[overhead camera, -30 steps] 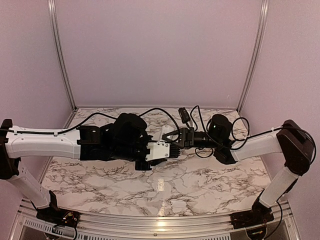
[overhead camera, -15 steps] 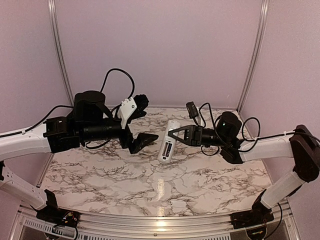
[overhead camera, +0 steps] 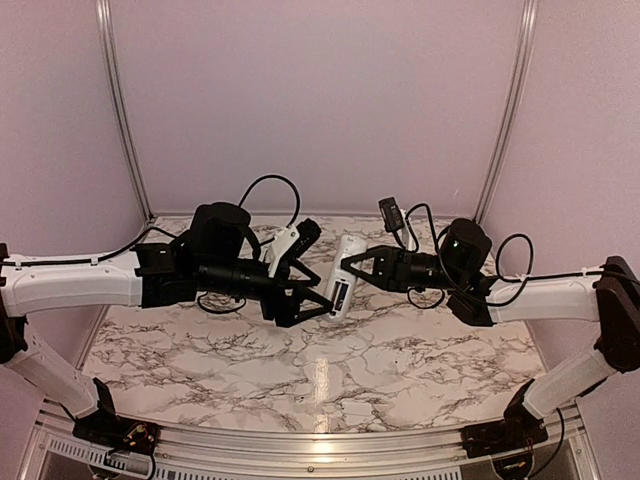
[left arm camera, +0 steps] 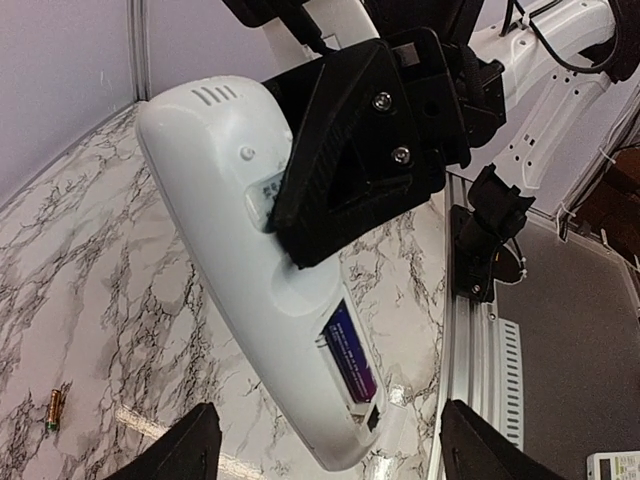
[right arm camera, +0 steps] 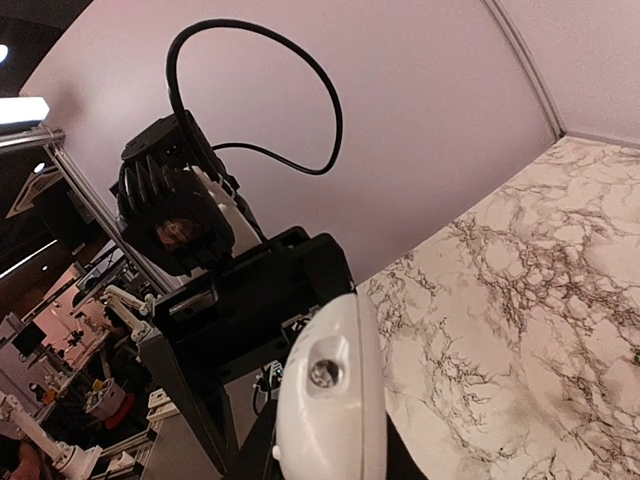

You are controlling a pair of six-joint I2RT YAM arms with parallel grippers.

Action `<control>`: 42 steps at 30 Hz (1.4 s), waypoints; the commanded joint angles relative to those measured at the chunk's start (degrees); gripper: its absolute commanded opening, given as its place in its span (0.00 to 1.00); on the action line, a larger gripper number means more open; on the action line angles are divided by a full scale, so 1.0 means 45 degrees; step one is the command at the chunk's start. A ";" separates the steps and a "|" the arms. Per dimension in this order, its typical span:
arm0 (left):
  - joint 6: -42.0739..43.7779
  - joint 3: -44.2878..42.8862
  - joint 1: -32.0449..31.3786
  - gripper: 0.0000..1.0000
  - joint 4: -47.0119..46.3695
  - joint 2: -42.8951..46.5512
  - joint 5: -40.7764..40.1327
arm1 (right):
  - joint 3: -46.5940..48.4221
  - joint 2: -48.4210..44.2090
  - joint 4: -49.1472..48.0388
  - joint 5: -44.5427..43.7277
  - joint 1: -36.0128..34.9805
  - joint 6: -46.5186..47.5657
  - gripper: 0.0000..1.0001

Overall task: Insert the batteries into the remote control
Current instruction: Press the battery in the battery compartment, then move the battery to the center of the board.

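Note:
The white remote control hangs above the table, tilted, with my right gripper shut on its upper half. In the left wrist view the remote control shows its back. Its open battery bay holds a dark blue-purple battery. My left gripper is open. Its fingertips stand either side of the remote's lower end without touching it. A golden-brown battery lies loose on the marble table. In the right wrist view the remote's rounded end fills the space between my fingers.
Purple walls with metal corner posts close in the back and sides. An aluminium rail runs along the near table edge. Cables loop above both wrists. The two grippers are very close together over the table's middle.
The left gripper let go of the remote and opened, swung away to the upper left, then came back toward the remote's lower end. The right gripper kept hold and lifted the remote slightly.

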State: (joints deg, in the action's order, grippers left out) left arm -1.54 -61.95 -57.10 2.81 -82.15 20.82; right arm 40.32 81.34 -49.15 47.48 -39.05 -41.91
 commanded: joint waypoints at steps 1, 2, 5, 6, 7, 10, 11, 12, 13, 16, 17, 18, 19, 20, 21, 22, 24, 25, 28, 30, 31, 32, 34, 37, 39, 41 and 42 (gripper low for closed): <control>-0.0536 -0.0362 -0.0006 0.76 -0.0491 -0.0482 0.0734 | 0.0570 -0.0313 0.0125 -0.0015 -0.0125 0.0301 0.00; -0.0556 -0.0413 -0.0006 0.74 -0.0498 -0.0581 0.0770 | 0.0589 -0.0304 0.0136 -0.0026 -0.0148 0.0299 0.00; -0.0576 -0.0714 -0.0006 0.70 -0.0473 -0.0961 0.0732 | 0.0630 -0.0316 0.0157 -0.0060 -0.0255 0.0308 0.00; -0.0588 -0.0814 -0.0006 0.68 -0.0410 -0.1053 0.0733 | 0.0665 -0.0318 0.0159 -0.0046 -0.0276 0.0307 0.00; -0.0645 -0.0880 -0.0006 0.67 -0.0375 -0.1136 0.0675 | 0.0667 -0.0321 0.0177 -0.0050 -0.0297 0.0309 0.00; -0.0836 -0.1019 -0.0006 0.64 -0.0426 -0.1387 0.0764 | 0.0709 -0.0388 0.0270 -0.0083 -0.0354 0.0357 0.00; -0.0974 -0.1059 -0.0006 0.63 -0.0468 -0.1468 0.0715 | 0.0736 -0.0396 0.0293 -0.0083 -0.0381 0.0375 0.00; -0.1001 -0.1099 -0.0006 0.60 -0.0459 -0.1529 0.0704 | 0.0754 -0.0419 0.0337 -0.0088 -0.0395 0.0384 0.00; -0.0990 -0.1138 -0.0006 0.58 -0.0413 -0.1588 0.0698 | 0.0761 -0.0439 0.0345 -0.0089 -0.0404 0.0395 0.00; -0.0969 -0.1169 0.0013 0.50 -0.0349 -0.1656 0.0625 | 0.0782 -0.0458 0.0414 -0.0079 -0.0405 0.0408 0.00; -0.0952 -0.1168 0.0013 0.46 -0.0319 -0.1680 0.0627 | 0.0779 -0.0478 0.0406 -0.0066 -0.0405 0.0395 0.00; -0.0923 -0.1173 0.0013 0.43 -0.0298 -0.1695 0.0632 | 0.0774 -0.0485 0.0386 -0.0074 -0.0405 0.0398 0.00; -0.0907 -0.1159 0.0013 0.40 -0.0293 -0.1704 0.0660 | 0.0773 -0.0489 0.0366 -0.0055 -0.0405 0.0374 0.00; -0.0876 -0.1155 0.0013 0.37 -0.0278 -0.1715 0.0673 | 0.0778 -0.0482 0.0342 -0.0019 -0.0405 0.0345 0.00; -0.0845 -0.1164 0.0013 0.35 -0.0234 -0.1743 0.0658 | 0.0771 -0.0479 0.0297 -0.0007 -0.0405 0.0304 0.00; -0.0809 -0.1173 0.0013 0.34 -0.0190 -0.1747 0.0665 | 0.0778 -0.0478 0.0238 0.0012 -0.0405 0.0267 0.00; -0.0739 -0.1189 0.0013 0.34 -0.0175 -0.1771 0.0643 | 0.0757 -0.0479 0.0147 0.0039 -0.0405 0.0176 0.00; -0.0711 -0.1193 0.0013 0.38 -0.0175 -0.1770 0.0615 | 0.0763 -0.0498 0.0155 0.0044 -0.0400 0.0172 0.00; -0.0687 -0.1223 0.0091 0.60 -0.0204 -0.1632 0.0419 | 0.0727 -0.0503 0.0475 -0.0054 -0.0292 0.0334 0.00; -0.0660 -0.1223 0.0385 0.74 -0.0247 -0.1379 0.0537 | 0.0500 -0.0552 0.0667 -0.0274 0.0078 0.0325 0.00; -0.0662 -0.1190 0.0631 0.78 -0.0277 -0.1203 0.0553 | 0.0351 -0.0595 0.0679 -0.0268 0.0307 0.0260 0.00; -0.0645 -0.1152 0.0877 0.81 -0.0332 -0.1028 0.0547 | 0.0249 -0.0634 0.0798 -0.0260 0.0558 0.0255 0.00; -0.0474 -0.1069 0.1404 0.85 -0.0361 -0.0723 0.0416 | 0.0059 -0.0822 0.1389 -0.0354 0.0962 0.0548 0.00; 0.0051 -0.1336 0.2064 0.89 0.0229 -0.0659 0.0133 | -0.0150 -0.1161 0.2350 -0.0454 0.1547 0.1050 0.00; 0.0736 -0.1795 0.2526 0.90 0.1104 -0.0988 -0.0299 | -0.0279 -0.1459 0.2918 -0.0491 0.2003 0.1356 0.00; 0.1326 -0.2651 0.2938 0.89 0.2302 -0.1730 -0.0768 | -0.0412 -0.1723 0.3399 -0.0396 0.2486 0.1625 0.00; 0.1603 -0.3195 0.3109 0.87 0.2923 -0.2199 -0.0936 | -0.0469 -0.1859 0.3582 -0.0352 0.2725 0.1692 0.00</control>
State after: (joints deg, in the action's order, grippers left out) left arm -0.67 -69.30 -45.58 6.07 -87.37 20.62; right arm 38.98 75.90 -38.33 45.98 -30.30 -37.50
